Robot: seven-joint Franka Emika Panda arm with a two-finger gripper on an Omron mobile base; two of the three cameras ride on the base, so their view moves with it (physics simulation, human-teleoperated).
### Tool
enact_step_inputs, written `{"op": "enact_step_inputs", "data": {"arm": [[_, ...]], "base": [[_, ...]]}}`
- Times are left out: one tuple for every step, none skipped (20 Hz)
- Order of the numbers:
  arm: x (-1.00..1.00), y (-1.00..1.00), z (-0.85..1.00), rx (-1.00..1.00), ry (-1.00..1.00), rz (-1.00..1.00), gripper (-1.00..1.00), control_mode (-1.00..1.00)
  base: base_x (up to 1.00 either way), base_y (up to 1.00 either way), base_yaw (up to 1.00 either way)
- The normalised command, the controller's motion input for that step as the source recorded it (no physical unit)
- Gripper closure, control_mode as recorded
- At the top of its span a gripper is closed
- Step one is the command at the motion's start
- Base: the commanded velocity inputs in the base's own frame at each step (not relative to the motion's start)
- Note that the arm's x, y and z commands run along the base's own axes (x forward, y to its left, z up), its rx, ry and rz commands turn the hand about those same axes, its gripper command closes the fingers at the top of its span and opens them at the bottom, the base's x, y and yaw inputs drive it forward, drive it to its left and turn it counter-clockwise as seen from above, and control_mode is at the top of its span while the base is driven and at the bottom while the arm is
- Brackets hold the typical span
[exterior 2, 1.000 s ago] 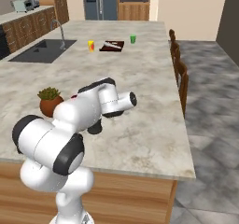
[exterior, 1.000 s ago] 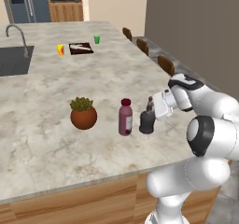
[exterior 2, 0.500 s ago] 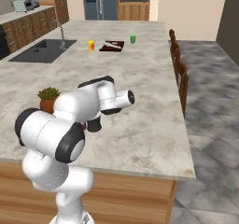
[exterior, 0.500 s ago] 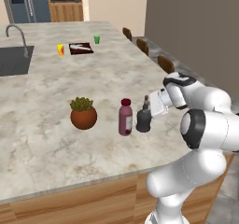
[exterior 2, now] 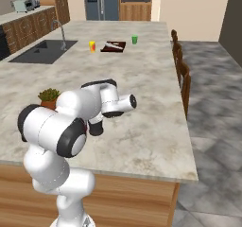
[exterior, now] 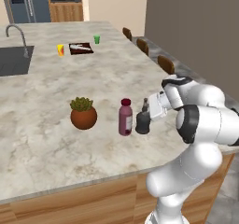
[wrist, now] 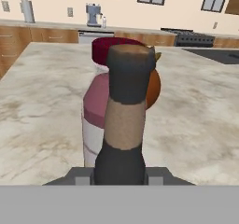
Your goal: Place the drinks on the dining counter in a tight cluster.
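On the beige marble surface (exterior: pixel 56 139) by the chairs (exterior: pixel 165 63), the hand (exterior: pixel 151 110) pinches the black bottle (exterior: pixel 143 120), now just beside the red bottle (exterior: pixel 125 117), nearer than before.

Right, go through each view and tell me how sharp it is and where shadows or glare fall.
Left base view: flat, even light, no visible shadows under the plant pot, dark-red bottle or black bottle; no glare on the dining counter. Right base view: equally even, and the arm hides the bottles. Hand view: the black bottle looms close with blurry edges; the background cabinets stay fairly clear.
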Motion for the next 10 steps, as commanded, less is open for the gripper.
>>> {"op": "enact_step_inputs", "data": {"arm": [[0.09,0.00,-0.08,0.00,0.00,0.00,1.00,-1.00],[0.09,0.00,-0.04,0.00,0.00,0.00,1.00,-1.00],[0.12,0.00,-0.05,0.00,0.00,0.00,1.00,-1.00],[0.16,0.00,-0.11,0.00,0.00,0.00,1.00,-1.00],[0.19,0.00,-0.06,0.00,0.00,0.00,1.00,-1.00],[0.19,0.00,-0.11,0.00,0.00,0.00,1.00,-1.00],[0.17,0.00,-0.09,0.00,0.00,0.00,1.00,-1.00],[0.14,0.00,-0.13,0.00,0.00,0.00,1.00,-1.00],[0.10,0.00,-0.18,0.00,0.00,0.00,1.00,-1.00],[0.09,0.00,-0.21,0.00,0.00,0.00,1.00,-1.00]], "base": [[0.00,0.00,0.00],[0.00,0.00,0.00],[0.00,0.00,0.00],[0.00,0.00,0.00],[0.00,0.00,0.00],[0.00,0.00,0.00],[0.00,0.00,0.00],[0.00,0.00,0.00],[0.00,0.00,0.00],[0.00,0.00,0.00]]}}
